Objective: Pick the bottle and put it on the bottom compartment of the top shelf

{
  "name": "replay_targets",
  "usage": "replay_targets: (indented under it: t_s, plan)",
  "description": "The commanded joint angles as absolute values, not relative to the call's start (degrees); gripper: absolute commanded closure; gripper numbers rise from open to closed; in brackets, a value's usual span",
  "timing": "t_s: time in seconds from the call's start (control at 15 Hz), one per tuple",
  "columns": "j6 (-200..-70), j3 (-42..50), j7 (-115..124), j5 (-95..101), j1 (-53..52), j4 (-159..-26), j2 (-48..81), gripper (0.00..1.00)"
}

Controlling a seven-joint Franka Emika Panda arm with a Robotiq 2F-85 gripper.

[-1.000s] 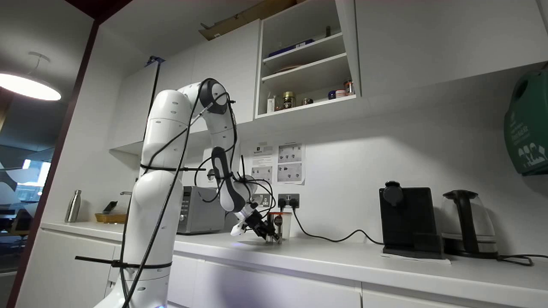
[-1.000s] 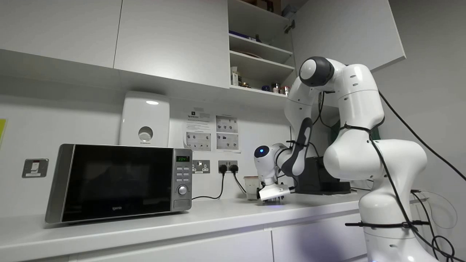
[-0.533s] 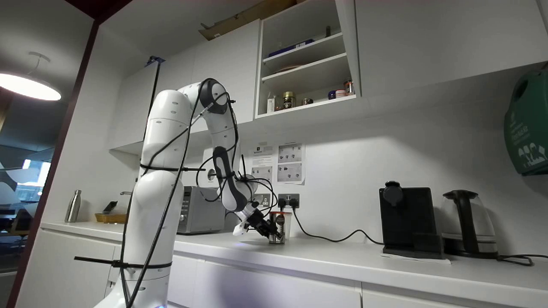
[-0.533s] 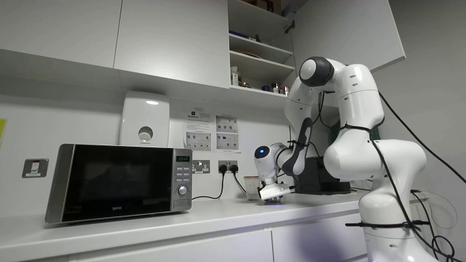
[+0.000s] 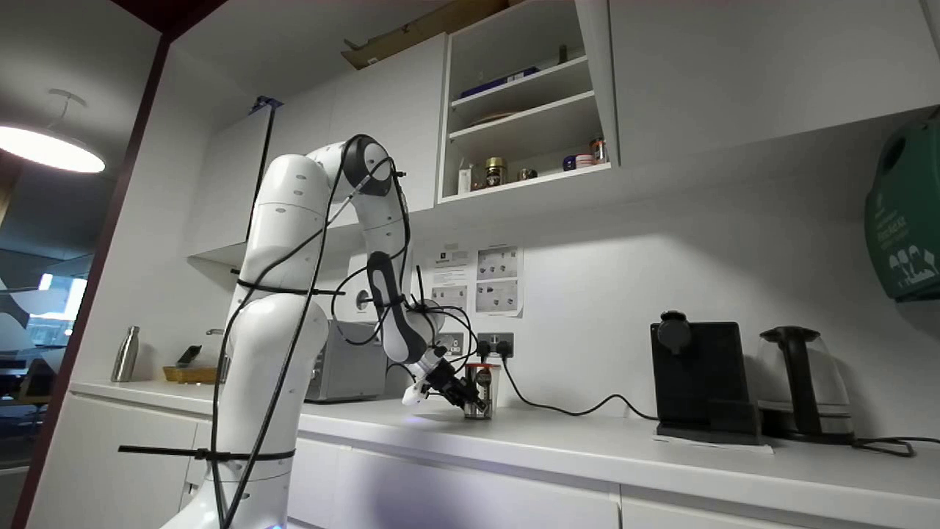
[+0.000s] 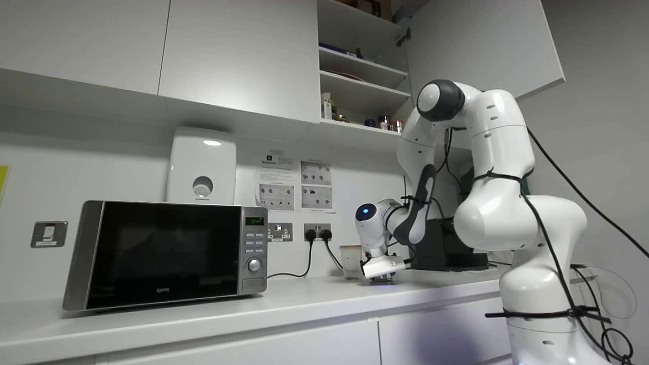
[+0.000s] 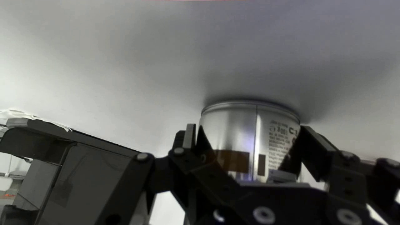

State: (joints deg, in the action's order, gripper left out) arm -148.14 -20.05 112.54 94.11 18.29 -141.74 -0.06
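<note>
A silvery, can-like bottle (image 5: 479, 411) with a red top stands upright on the white counter, near the wall. My gripper (image 7: 249, 132) comes at it low and slanting, a finger on either side of its lower part. In the wrist view the bottle's metal wall (image 7: 232, 134) fills the gap between the fingers, so the jaws are shut on it. In an exterior view the hand (image 6: 383, 267) hides most of the bottle. High above is the bottom compartment (image 5: 525, 143) of the open white wall cabinet, with jars and a white carton along its floor.
Behind the bottle stands a pale tub (image 6: 351, 261). The microwave (image 6: 172, 253) is to one side; the black coffee machine (image 5: 701, 382) and kettle (image 5: 804, 382) are to the other. A cabinet door (image 6: 487, 45) hangs open. Plugs and cables (image 5: 573, 406) run along the wall.
The gripper has shut on the bottle. Hand and bottle have slid slightly toward the coffee machine side, still at counter level. The arm's elbow and base cables have shifted a little.
</note>
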Motion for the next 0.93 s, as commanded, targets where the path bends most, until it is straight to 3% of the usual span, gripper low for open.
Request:
replay_targets:
  t_s: [0.0,0.87]
  plan:
    - [-147.92,-11.32,111.78,92.20,9.11,-143.22,-1.72,0.42]
    - [-145.01,-5.72,98.15,77.07,-1.79,-149.61,-17.43,0.42]
